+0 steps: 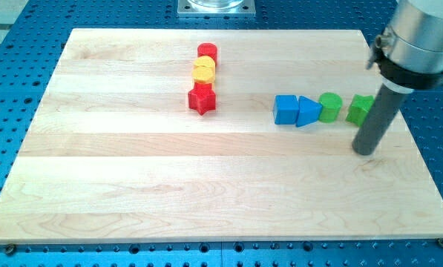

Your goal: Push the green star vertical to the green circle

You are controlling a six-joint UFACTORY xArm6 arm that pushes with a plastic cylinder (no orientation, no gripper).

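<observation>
The green star (360, 110) lies at the view's right on the wooden board (132, 193), partly hidden behind my rod. The green circle (329, 106) stands just to its left, with a small gap between them. My tip (365, 150) rests on the board just below and slightly right of the green star, close to it. I cannot tell whether the rod touches the star.
A blue triangle (308, 111) and a blue square block (286, 109) sit in a row left of the green circle. A red circle (207, 53), a yellow heart, a yellow hexagon and a red star (202, 99) form a column near the top middle.
</observation>
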